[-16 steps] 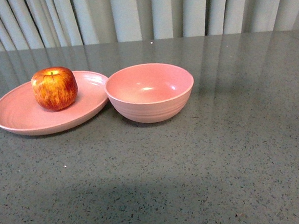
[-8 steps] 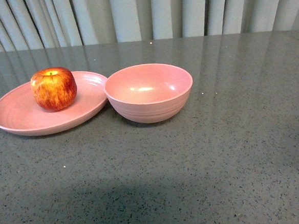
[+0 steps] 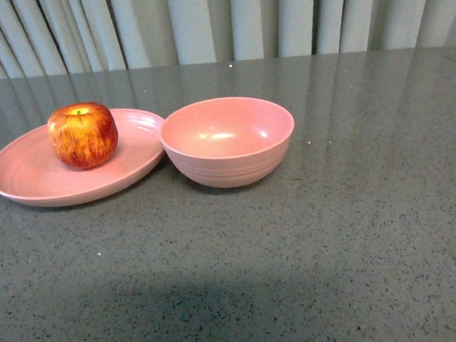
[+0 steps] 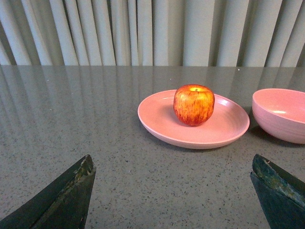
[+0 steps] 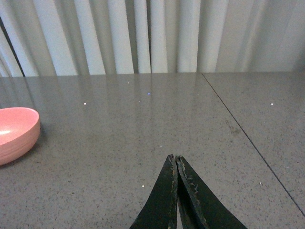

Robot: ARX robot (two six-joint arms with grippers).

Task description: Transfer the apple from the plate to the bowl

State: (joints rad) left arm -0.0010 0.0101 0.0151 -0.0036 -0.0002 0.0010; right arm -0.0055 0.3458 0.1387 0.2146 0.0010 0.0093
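Apple (image 4: pixel 193 105) pickup looks like work for my left claw (image 4: pixel 171 164): its 2 fingers stand wide apart, low over the worktop (image 4: pixel 71 119), a spread that suits something round. Ahead of that claw and well apart from it, the apple sits stem up on the plate (image 4: pixel 157 121). The bowl (image 3: pixel 229 167) is right against the plate's rim, touching or nearly so, which keeps the carry short. My right claw (image 5: pixel 174 160) is pressed together, off to the bowl's right.
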